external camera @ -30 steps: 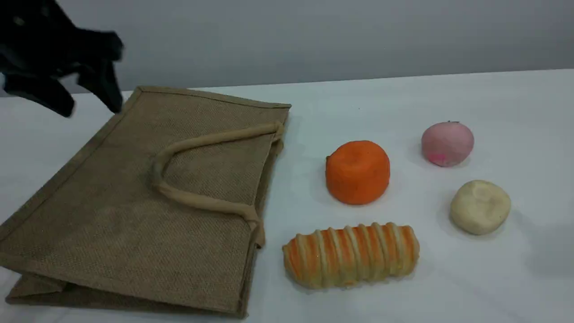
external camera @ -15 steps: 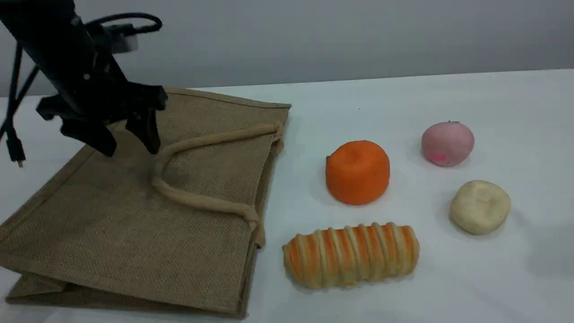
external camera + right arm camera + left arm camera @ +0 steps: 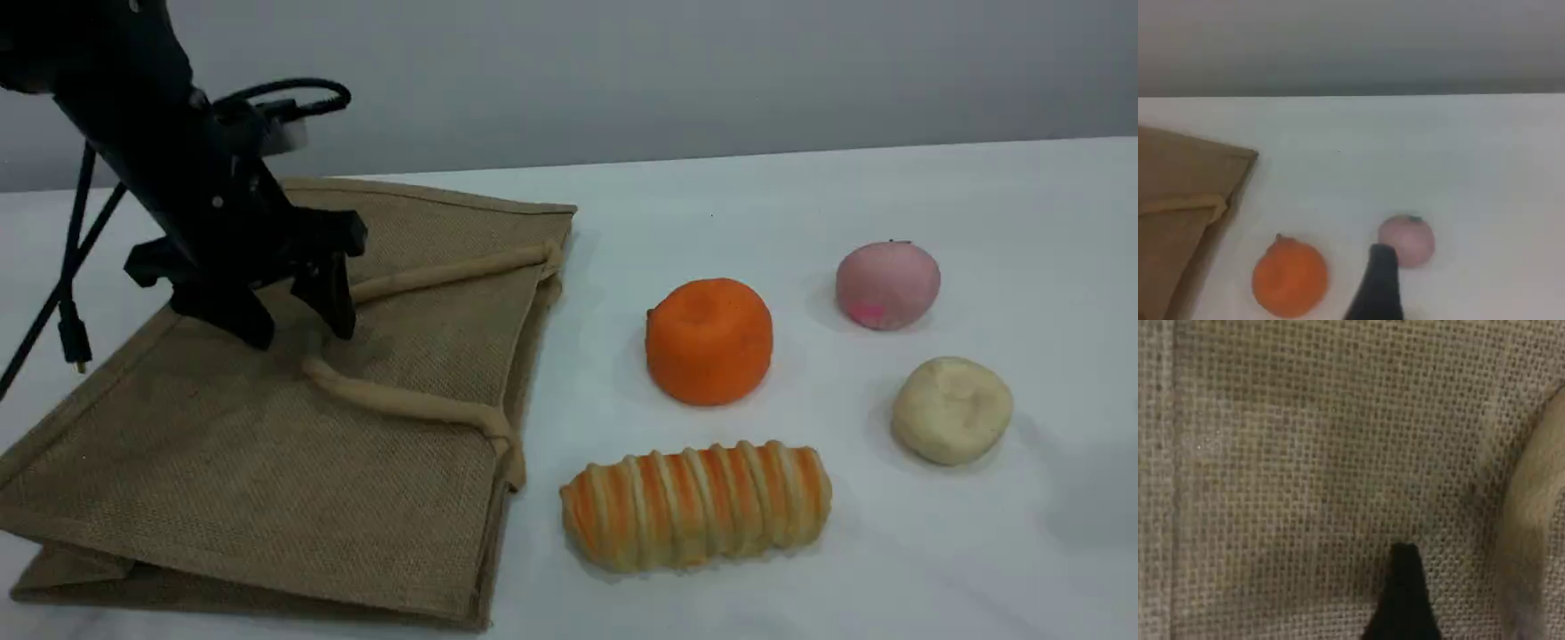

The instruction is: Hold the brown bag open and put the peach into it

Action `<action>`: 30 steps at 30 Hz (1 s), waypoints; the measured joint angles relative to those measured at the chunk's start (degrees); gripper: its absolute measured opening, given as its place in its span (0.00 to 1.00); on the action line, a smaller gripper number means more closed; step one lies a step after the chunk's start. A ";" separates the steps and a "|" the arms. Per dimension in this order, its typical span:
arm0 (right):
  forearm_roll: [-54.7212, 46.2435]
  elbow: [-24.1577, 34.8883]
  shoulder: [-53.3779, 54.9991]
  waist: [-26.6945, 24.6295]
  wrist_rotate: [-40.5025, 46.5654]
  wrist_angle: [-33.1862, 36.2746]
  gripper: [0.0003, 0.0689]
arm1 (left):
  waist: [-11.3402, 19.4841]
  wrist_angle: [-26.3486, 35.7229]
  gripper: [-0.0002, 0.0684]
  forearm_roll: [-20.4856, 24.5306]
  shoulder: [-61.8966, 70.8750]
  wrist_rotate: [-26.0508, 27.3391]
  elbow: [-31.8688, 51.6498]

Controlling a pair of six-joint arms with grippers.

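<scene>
Left gripper [image 3: 302, 331] is hanging low over the brown bag [image 3: 267, 462], jaws spread wide, right by its handle [image 3: 400, 404]. The bag is lying flat on the left and the peach [image 3: 887, 284] is sitting far right. Right gripper [image 3: 1378, 293] is looking released too, gripping nothing.

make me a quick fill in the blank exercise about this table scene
The brown bag lies ____ on the table.
The left gripper has its jaws ____ over the bag's handle.
Between the bag and the peach sits the ____ fruit.
Missing words: flat; open; orange.
</scene>
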 joint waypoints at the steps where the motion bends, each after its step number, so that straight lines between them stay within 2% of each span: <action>1: 0.00 0.00 0.00 0.00 0.00 0.00 0.85 | 0.00 -0.06 0.76 0.00 0.18 0.00 0.00; 6: 0.00 0.00 0.00 0.00 0.00 0.00 0.85 | 0.00 -1.56 0.74 0.00 0.47 2.52 -0.11; 11: 0.00 0.00 0.00 0.00 0.00 0.00 0.85 | 0.00 -1.94 0.65 0.00 1.20 2.75 -0.15; 18: 0.00 0.00 0.00 0.00 0.00 0.00 0.85 | 0.00 -1.96 0.42 0.00 2.64 2.77 -0.42; 24: 0.00 0.00 0.00 0.00 0.00 0.00 0.85 | 0.00 -1.88 0.14 -0.13 2.59 6.55 -0.49; 30: 0.00 0.00 0.16 0.00 0.00 0.00 0.85 | 0.00 3.75 0.12 0.26 2.53 9.20 -4.81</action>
